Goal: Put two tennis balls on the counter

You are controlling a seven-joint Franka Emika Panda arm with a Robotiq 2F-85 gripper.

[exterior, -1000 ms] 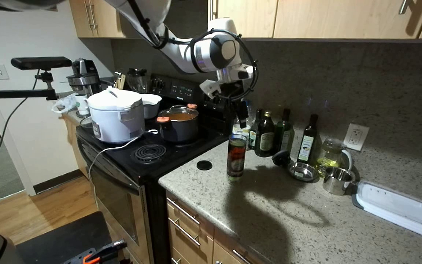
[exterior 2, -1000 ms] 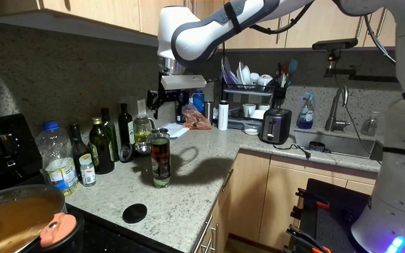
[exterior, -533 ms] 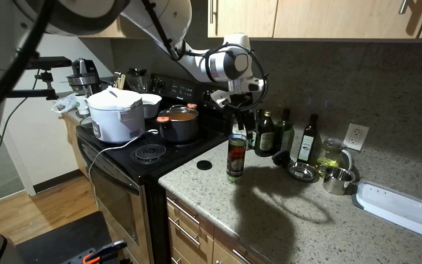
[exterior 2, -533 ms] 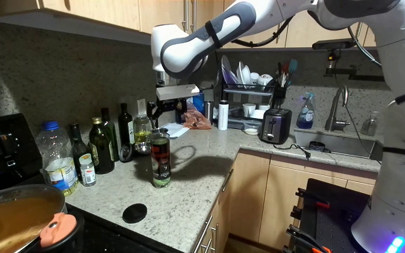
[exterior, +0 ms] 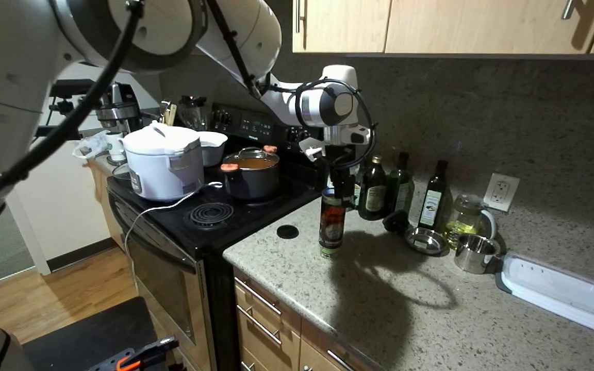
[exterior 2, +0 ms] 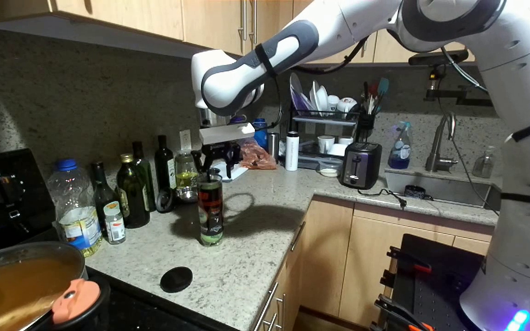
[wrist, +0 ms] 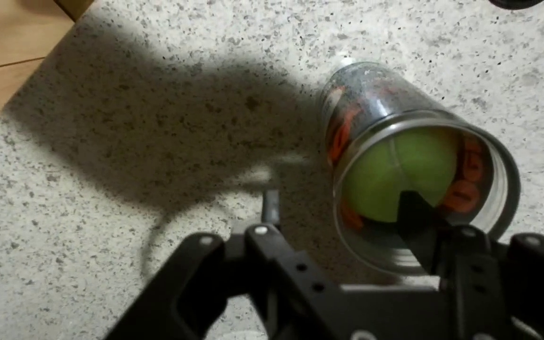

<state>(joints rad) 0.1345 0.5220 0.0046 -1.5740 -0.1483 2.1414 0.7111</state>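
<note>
Gripper (wrist: 341, 204): we are holding jaws apart.
Tennis ball (wrist: 400, 167): sitting inside can (exterior 2: 210, 209), beneath one jaw.
Counter (exterior 2: 233, 271): both placements apparently awaiting us.

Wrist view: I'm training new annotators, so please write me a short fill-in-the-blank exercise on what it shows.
1. One tennis ball sits ____ the can, not loose on the counter.
2. The claw is ____, not shut.
3. Split down the middle, the wrist picture has the can in its ____ half.

Missing words: inside; open; right.
</note>
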